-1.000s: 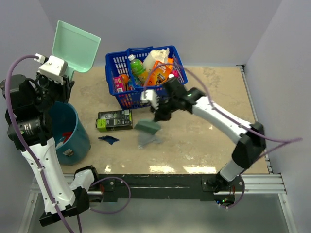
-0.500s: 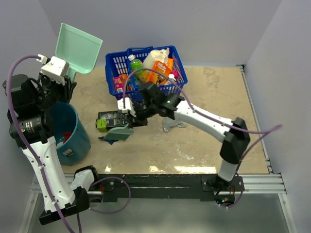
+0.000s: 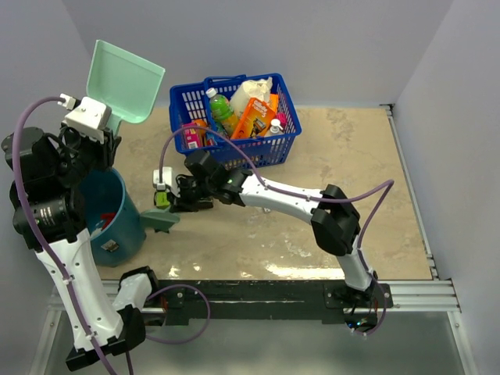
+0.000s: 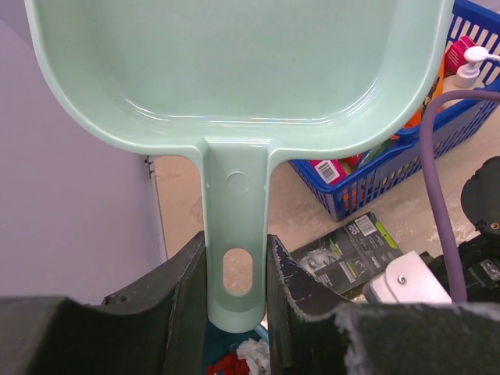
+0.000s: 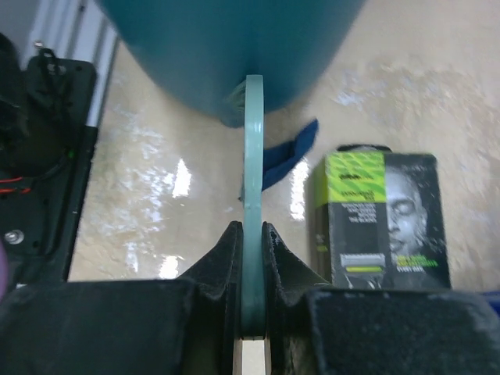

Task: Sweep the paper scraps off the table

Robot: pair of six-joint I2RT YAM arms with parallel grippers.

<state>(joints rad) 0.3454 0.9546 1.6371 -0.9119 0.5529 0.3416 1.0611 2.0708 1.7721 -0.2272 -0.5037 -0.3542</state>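
Paper scraps (image 5: 289, 152) — one blue on table (image 3: 351, 156); left pincer (image 4: 237, 266) clamps dustpan (image 4: 234, 78), right pincer (image 5: 251, 238) brush (image 5: 252, 172).

In the top view, the left arm (image 3: 66, 258) stands upright from its base at 7 o'clock. The left gripper (image 3: 108, 129) is raised toward 11 o'clock, jaws clamped on the handle of a mint-green plastic dustpan (image 3: 125, 78). The right arm (image 3: 289, 199) lies low from 5 o'clock toward 9 o'clock, and the right gripper (image 3: 173, 203) pinches a flat mint-green brush (image 3: 162, 221).
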